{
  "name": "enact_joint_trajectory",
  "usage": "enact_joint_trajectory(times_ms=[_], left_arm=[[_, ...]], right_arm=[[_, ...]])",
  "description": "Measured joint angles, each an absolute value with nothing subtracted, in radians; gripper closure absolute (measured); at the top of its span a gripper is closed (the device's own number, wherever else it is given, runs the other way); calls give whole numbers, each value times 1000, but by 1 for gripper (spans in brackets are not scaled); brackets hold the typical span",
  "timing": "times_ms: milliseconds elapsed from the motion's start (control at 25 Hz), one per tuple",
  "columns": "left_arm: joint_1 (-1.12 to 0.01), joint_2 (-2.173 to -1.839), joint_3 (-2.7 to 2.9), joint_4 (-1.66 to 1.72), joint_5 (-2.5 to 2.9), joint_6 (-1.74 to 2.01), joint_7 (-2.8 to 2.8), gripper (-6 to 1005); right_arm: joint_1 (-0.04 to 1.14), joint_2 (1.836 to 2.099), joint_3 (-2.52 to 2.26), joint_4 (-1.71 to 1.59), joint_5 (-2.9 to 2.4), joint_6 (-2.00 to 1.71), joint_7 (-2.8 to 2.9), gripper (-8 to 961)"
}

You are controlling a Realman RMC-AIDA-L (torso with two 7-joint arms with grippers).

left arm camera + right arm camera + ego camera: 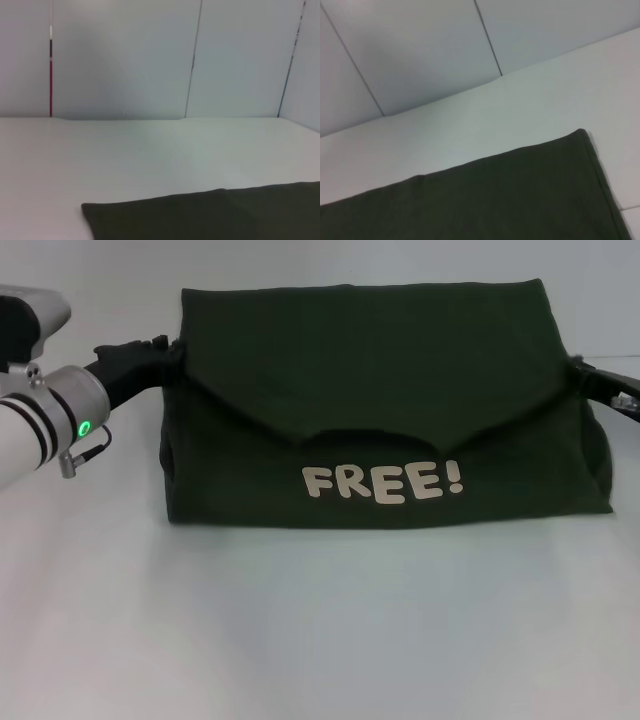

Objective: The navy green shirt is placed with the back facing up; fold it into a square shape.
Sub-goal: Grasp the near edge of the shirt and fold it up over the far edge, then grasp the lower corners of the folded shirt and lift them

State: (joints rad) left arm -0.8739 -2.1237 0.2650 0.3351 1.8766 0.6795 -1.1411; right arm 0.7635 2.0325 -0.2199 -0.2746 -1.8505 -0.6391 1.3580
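The navy green shirt (370, 370) lies across the far half of the table as a wide dark olive block. Its upper layer is folded forward, and a cream "FREE!" print (383, 483) shows on the layer below. My left gripper (170, 352) is at the shirt's left edge, where the cloth puckers between its fingers. My right gripper (578, 370) pinches the right edge at about the same height. A corner of the shirt (225, 215) appears in the left wrist view. Another stretch of the shirt (495, 200) fills the low part of the right wrist view.
The white table (320, 620) stretches bare from the shirt to the near edge. Pale wall panels (150, 55) stand behind the table's far edge, with a thin red and white pole (50, 65) against them.
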Motion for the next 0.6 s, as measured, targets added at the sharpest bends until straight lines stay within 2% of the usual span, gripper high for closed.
enact_joint_trajectory(times_ms=[280, 480, 600], left_arm=[[-830, -2130, 282, 401, 1879, 717, -1265, 757], [-730, -2161, 347, 568, 1877, 968, -1449, 524], [-670, -2163, 364, 619, 1871, 1147, -1507, 436]], right_arm=[[747, 2031, -244, -306, -1849, -662, 1360, 680], [710, 2028, -253, -364, -1851, -780, 1417, 574], [663, 2018, -285, -400, -1852, -893, 1464, 425]])
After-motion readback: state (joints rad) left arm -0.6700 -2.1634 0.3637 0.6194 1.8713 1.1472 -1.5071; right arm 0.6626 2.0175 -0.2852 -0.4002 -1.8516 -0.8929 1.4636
